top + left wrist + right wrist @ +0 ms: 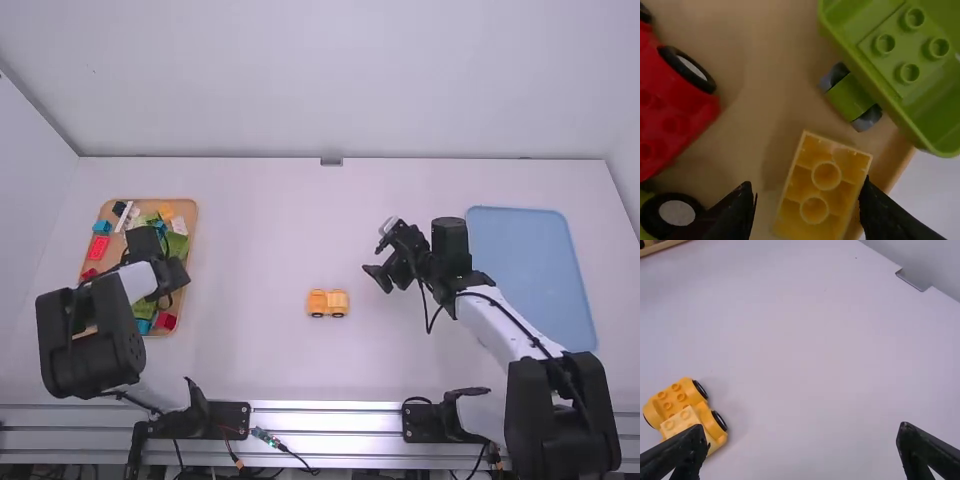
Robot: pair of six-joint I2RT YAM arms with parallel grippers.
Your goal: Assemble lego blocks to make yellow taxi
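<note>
My left gripper (172,272) is over the wooden tray of blocks at the left. The left wrist view shows this gripper (807,186) open around a yellow block (826,176), whose hollow underside faces the camera. One finger stands close at the block's right edge, and a gap separates the other from it. A yellow wheeled car (316,304) stands mid-table; in the right wrist view the car (676,399) carries a paler yellow block (681,421) on one end. To the right of the car, my right gripper (381,252) is above the table. This gripper (802,427) is open and holds nothing.
Red, green and blue blocks lie in the wooden tray (155,200). Near the yellow block are a green piece (910,55) and a red wheeled piece (675,115). A blue tray (525,250) lies at the right, beside the right arm.
</note>
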